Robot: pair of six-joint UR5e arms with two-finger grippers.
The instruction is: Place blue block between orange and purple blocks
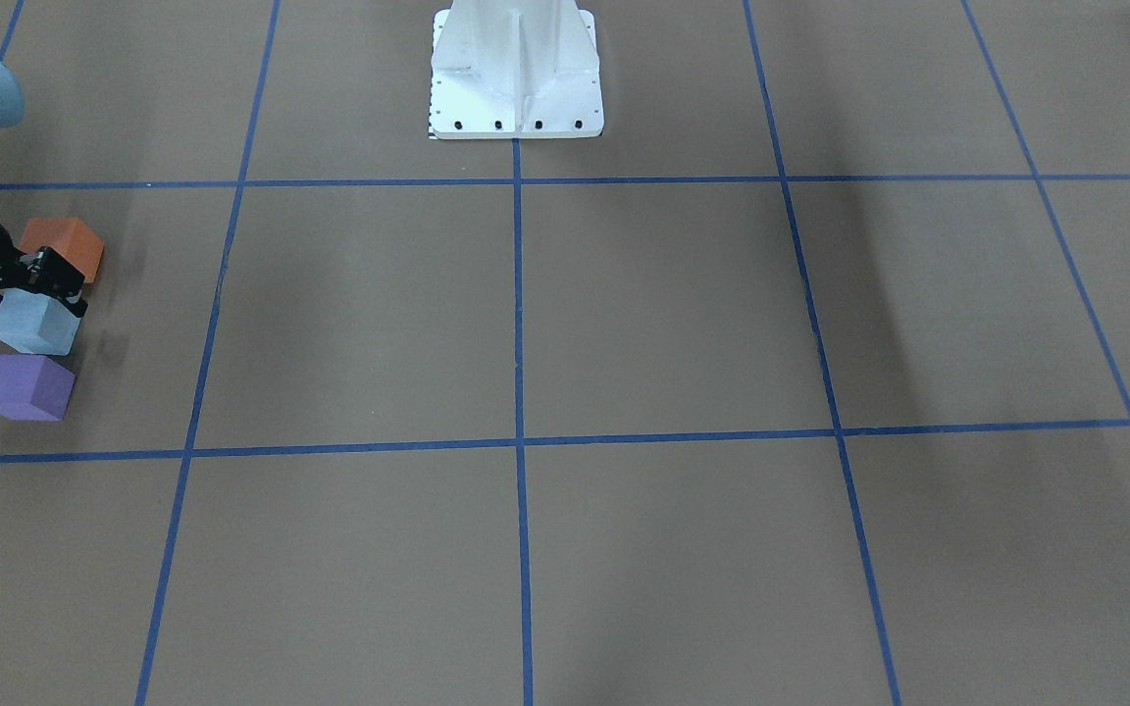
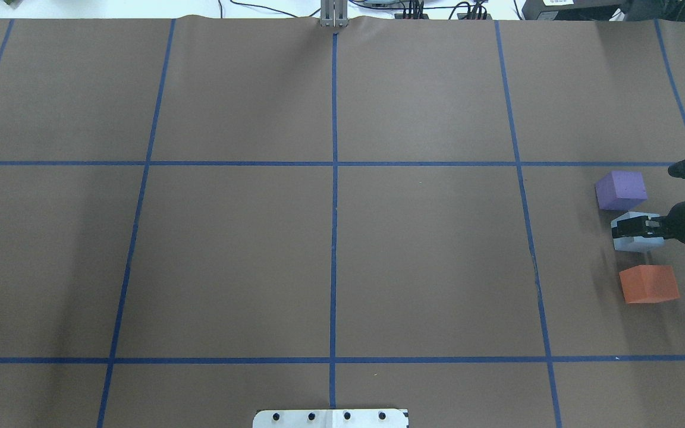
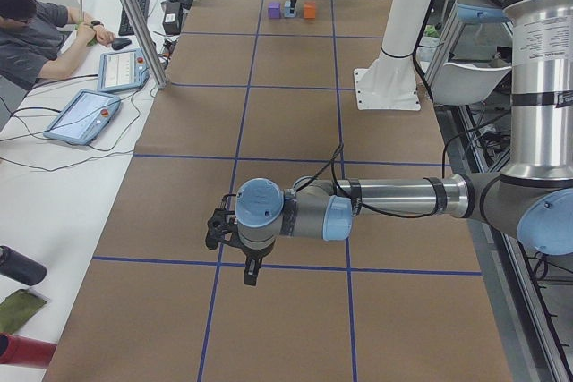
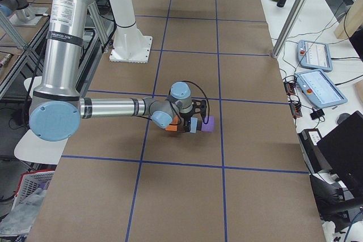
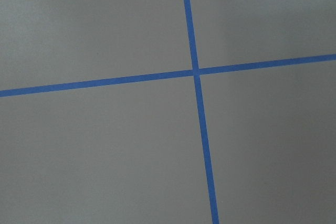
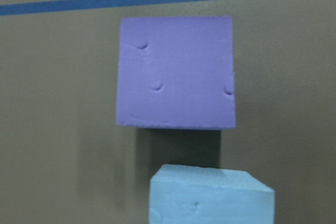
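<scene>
"Where is the blue block (image 1: pixel 33 328)?"

"Between the orange block (image 1: pixel 65 245) and the purple block (image 1: pixel 24 387), touching neither. It's a pale blue cube with a tiny dent. The right gripper (image 1: pixel 57 282) jaws pinch it."

"And the left gripper (image 3: pixel 250 276)?"

"Far away. I can't tell about its jaws."

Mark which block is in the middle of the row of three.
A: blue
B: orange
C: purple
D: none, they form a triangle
A: the blue block lies in the gap between the purple block and the orange block, and the three form one line.
</scene>
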